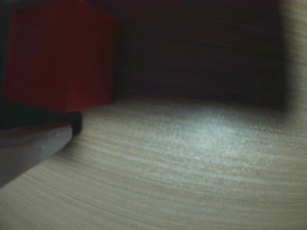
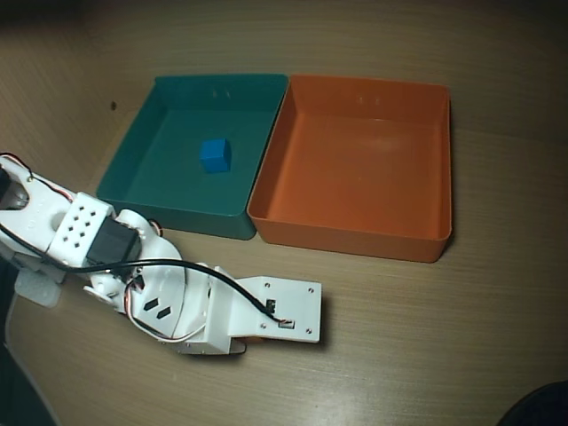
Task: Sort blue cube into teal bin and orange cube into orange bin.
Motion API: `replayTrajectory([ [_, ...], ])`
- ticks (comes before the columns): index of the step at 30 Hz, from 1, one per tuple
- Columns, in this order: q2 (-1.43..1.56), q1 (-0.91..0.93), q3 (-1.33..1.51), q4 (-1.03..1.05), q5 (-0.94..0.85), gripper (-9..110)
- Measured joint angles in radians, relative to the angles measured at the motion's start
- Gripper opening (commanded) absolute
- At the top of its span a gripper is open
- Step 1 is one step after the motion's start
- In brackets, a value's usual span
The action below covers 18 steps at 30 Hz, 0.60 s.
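The table [image 2: 444,337] is pale wood-grain laminate with a smooth, faintly sheened finish. The teal bin [image 2: 133,160] and orange bin [image 2: 439,177] are smooth moulded plastic with a low gloss. The blue cube [image 2: 215,154] and orange cube [image 1: 57,57] show plain matt faces. The arm [image 2: 177,302] is matt white plastic.

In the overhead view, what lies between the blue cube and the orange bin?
In the overhead view, only bare teal floor and the two touching walls of the teal bin and orange bin lie between the blue cube and the orange bin's floor.
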Motion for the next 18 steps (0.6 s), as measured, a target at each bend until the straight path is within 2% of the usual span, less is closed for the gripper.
replayTrajectory([
  [2,0.000,0.000,0.000,0.000,0.000,-8],
  [7,0.009,0.000,0.000,0.000,0.000,-3],
  [11,0.118,-0.009,0.002,0.000,0.000,-5],
  [18,0.348,-0.127,0.002,0.000,0.000,-6],
])
